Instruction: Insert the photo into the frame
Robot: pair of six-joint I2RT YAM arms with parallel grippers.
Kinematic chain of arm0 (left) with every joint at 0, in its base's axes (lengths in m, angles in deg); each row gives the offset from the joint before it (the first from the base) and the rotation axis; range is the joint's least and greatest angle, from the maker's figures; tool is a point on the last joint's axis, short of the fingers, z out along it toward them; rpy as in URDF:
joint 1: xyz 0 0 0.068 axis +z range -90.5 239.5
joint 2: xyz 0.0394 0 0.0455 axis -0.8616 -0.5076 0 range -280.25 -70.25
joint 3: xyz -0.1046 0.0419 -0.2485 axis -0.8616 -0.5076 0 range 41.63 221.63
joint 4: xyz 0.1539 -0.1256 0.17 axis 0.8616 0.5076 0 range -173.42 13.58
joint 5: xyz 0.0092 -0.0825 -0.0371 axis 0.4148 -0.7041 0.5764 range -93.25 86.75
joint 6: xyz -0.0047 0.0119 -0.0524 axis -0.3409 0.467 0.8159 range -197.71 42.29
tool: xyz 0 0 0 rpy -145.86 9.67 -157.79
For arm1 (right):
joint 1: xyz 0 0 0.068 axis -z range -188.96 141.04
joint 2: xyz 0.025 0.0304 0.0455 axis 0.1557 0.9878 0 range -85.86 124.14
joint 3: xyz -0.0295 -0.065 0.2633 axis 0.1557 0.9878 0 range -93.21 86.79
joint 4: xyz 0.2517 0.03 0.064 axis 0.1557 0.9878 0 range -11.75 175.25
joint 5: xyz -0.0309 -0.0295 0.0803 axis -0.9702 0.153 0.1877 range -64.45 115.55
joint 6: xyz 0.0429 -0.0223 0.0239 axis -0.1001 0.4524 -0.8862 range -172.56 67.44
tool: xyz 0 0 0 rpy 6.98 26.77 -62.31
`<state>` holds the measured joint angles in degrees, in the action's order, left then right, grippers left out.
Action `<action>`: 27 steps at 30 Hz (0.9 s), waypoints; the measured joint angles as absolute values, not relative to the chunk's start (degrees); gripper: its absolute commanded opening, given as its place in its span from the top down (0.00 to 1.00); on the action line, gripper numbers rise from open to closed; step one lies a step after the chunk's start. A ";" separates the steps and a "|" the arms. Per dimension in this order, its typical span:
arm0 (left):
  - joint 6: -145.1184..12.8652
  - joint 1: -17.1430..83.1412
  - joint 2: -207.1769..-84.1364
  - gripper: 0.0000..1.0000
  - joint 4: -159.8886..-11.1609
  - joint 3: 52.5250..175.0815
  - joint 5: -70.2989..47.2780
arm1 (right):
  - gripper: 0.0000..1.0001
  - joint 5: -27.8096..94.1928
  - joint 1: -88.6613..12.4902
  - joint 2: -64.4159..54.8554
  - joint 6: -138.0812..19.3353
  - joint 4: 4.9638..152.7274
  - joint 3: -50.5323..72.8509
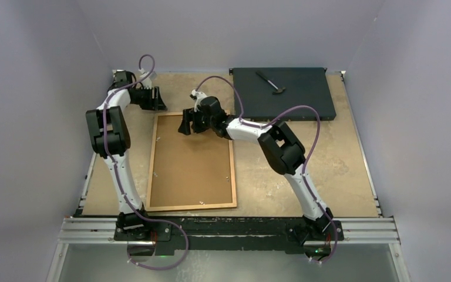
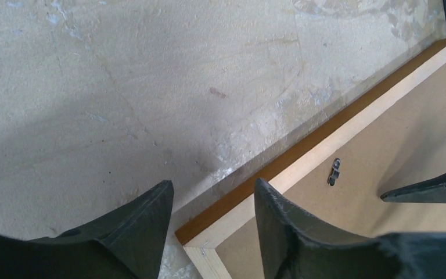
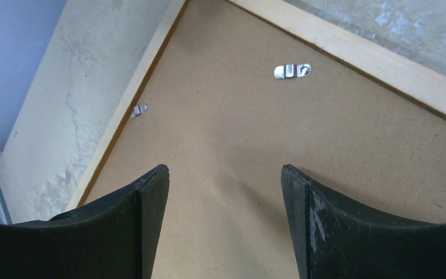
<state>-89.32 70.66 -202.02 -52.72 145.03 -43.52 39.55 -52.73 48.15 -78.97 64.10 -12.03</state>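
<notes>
Both empty | left fingers parted near frame corner | right fingers parted over hardboard backing

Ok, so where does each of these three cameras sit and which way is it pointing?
Top external: above and behind the bases, looking down at the table; both arms show whole.
Left wrist: on the left arm, looking down past the left gripper at bare table and the frame's corner.
Right wrist: on the right arm, looking down past the right gripper at the backing board and two clips.
Shared: all three see the frame, face down.
</notes>
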 measured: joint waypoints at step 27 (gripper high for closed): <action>-90.79 70.57 -202.04 0.65 -55.78 141.73 -46.12 | 0.36 42.72 -50.56 58.51 -88.76 52.82 -20.69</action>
